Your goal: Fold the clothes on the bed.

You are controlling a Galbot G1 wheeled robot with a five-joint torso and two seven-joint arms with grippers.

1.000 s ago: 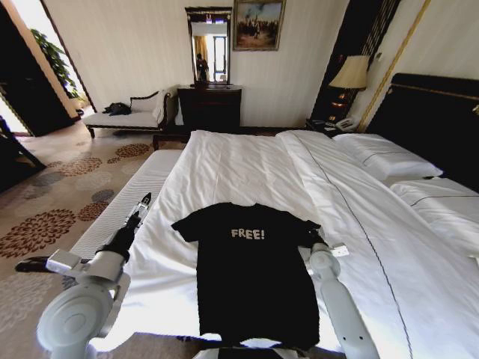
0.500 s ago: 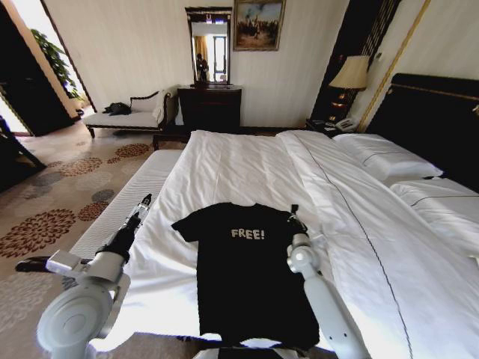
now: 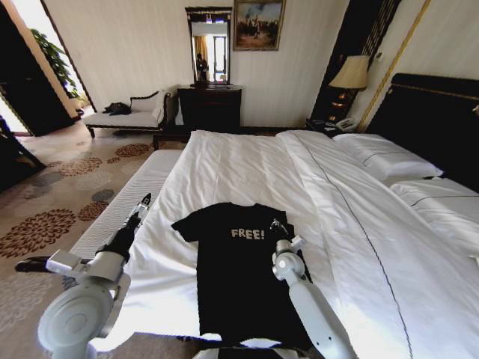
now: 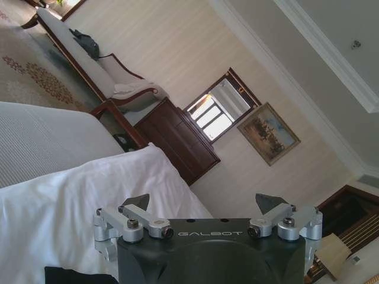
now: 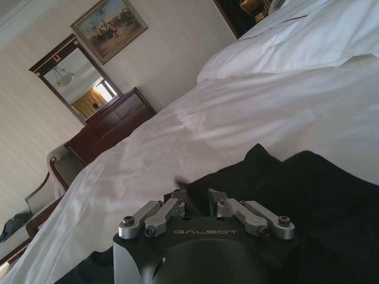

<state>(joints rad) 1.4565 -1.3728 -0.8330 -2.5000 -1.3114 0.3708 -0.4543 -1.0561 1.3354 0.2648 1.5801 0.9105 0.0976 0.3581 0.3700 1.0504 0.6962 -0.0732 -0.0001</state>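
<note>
The right gripper [image 3: 278,226] folds the T-shirt [image 3: 243,277] — jaws opening to release its sleeve over the chest. The left gripper [image 3: 144,202] hangs open beside the bed [image 3: 247,164]. Next, likely — finish releasing the sleeve.

The T-shirt [image 3: 243,277] is black with white "FREE!" lettering on its chest. The bed [image 3: 247,168] is white in sheets, duvet and pillows [image 3: 393,157], with a dark headboard [image 3: 438,120]. The carpet [image 3: 52,202] is beige with brown flower medallions. The dresser [image 3: 209,108] is dark brown wood; the wall [image 3: 135,45] is cream.
</note>
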